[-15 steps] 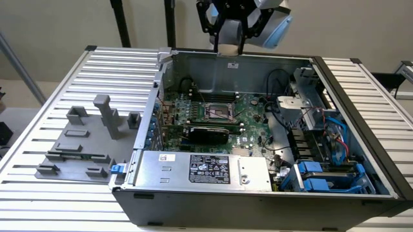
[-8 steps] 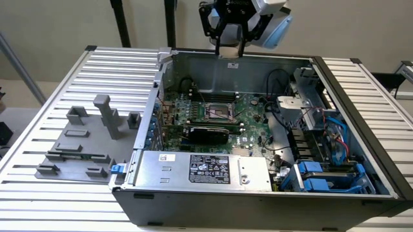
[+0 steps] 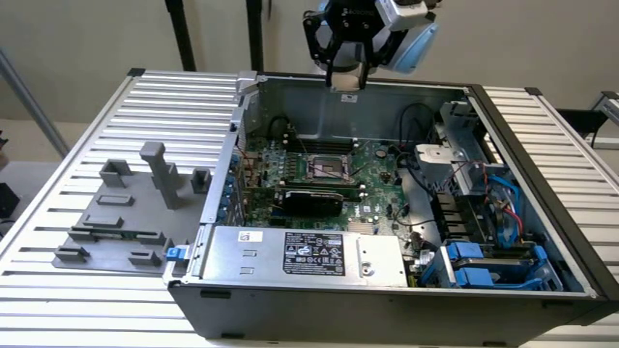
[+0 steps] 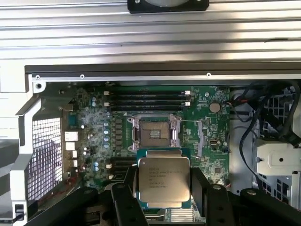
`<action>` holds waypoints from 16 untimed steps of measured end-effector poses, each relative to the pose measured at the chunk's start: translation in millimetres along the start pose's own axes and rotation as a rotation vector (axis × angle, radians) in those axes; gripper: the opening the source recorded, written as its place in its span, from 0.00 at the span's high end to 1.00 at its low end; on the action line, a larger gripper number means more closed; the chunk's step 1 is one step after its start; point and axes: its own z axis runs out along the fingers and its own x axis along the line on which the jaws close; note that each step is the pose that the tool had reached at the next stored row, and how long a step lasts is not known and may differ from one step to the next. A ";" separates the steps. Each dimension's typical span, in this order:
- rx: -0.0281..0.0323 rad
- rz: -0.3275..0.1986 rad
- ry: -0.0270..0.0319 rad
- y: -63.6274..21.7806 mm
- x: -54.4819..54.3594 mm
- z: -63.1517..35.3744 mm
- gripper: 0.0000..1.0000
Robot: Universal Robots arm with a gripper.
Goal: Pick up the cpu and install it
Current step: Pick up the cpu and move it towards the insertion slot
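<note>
Claw point(image 3: 346, 81) is clamped on the cpu point(image 4: 163, 181) by its edges, above the open socket point(image 4: 156, 133). Seating it well probably needs the chip level and square with it.

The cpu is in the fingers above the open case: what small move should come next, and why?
Probably lower the gripper toward the empty socket: the cpu is gripped but hangs high above the motherboard.
</note>
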 end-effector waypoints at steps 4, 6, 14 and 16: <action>0.0000 0.000 0.0001 1.3 -0.1 7.4 0.45; 0.0002 0.000 0.0001 1.7 -0.1 10.9 0.45; 0.0002 0.000 0.0009 3.3 -0.6 17.4 0.45; 0.0002 0.000 0.0020 3.3 -0.6 17.4 0.45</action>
